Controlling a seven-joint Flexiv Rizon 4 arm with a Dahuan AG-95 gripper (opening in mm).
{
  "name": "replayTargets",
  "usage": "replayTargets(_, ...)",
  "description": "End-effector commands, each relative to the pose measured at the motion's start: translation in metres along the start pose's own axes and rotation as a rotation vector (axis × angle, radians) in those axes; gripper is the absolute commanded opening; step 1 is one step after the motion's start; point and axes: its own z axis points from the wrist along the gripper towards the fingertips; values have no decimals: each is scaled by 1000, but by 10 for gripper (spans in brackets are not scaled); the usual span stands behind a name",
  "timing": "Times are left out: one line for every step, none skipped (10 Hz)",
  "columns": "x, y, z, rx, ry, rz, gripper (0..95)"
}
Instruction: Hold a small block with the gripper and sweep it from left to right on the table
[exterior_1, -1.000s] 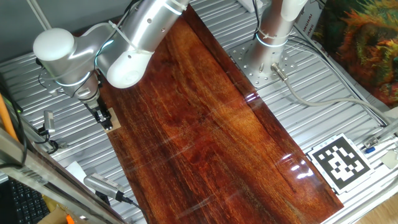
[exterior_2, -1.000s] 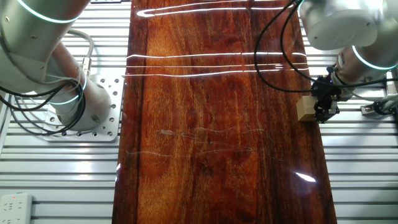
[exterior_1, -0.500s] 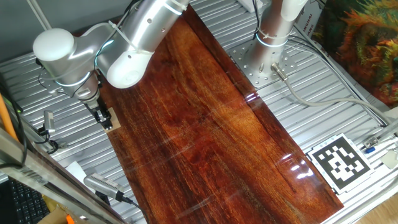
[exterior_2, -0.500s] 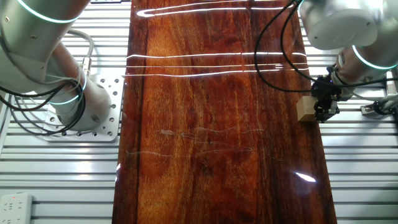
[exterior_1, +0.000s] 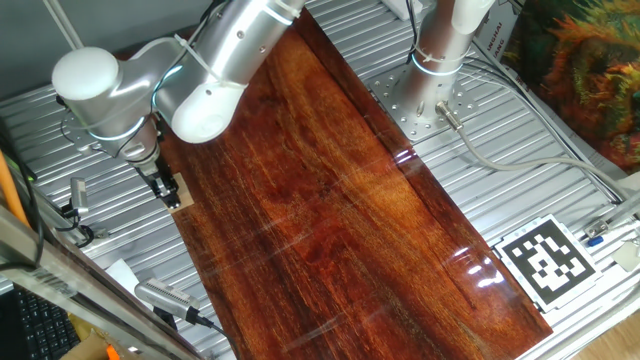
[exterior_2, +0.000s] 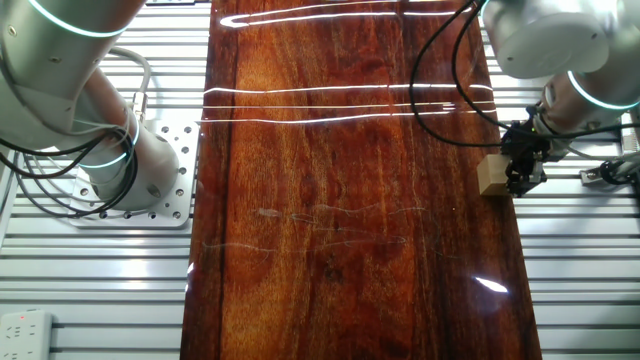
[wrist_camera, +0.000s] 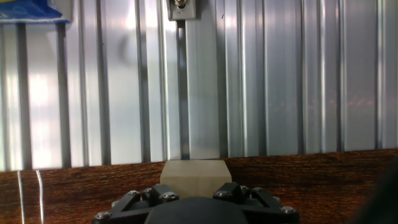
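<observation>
The small block (exterior_1: 181, 194) is a light tan wooden cube at the left edge of the table (exterior_1: 330, 200), a glossy reddish-brown board. In the other fixed view the small block (exterior_2: 490, 175) sits at the board's right edge (exterior_2: 330, 210). The black gripper (exterior_1: 168, 189) (exterior_2: 516, 178) stands low over that edge and is shut on the block. In the hand view the block (wrist_camera: 194, 174) sits between the two black fingers of the gripper (wrist_camera: 194, 191), resting on the board (wrist_camera: 323, 180).
Ribbed grey metal (wrist_camera: 280, 74) surrounds the board. A fixed white column on a drilled plate (exterior_1: 438, 60) (exterior_2: 125, 165) stands beside the board. A black-and-white marker tag (exterior_1: 545, 262), cables (exterior_1: 500, 150) and a silver cylinder (exterior_1: 165, 297) lie on the metal.
</observation>
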Motion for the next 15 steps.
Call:
replayTargets(-1, 1, 0, 0, 4, 2, 380)
replayTargets(-1, 1, 1, -2, 3, 3, 380)
replayTargets(-1, 1, 0, -5, 15, 3, 380)
replayTargets(-1, 1, -1, -5, 6, 3, 380)
replayTargets(-1, 1, -1, -14, -5, 3, 570)
replayTargets(-1, 0, 0, -7, -2, 1, 570)
replayTargets(-1, 0, 0, -6, -1, 1, 570)
replayTargets(-1, 0, 0, -7, -1, 1, 570)
replayTargets(-1, 0, 0, -7, -2, 1, 570)
replayTargets(-1, 0, 0, -7, -2, 1, 570)
replayTargets(-1, 0, 0, -6, -1, 1, 570)
replayTargets(-1, 0, 0, -6, -1, 1, 570)
replayTargets(-1, 0, 0, -6, -1, 1, 570)
replayTargets(-1, 0, 0, -6, -1, 1, 570)
replayTargets(-1, 0, 0, -7, -1, 1, 570)
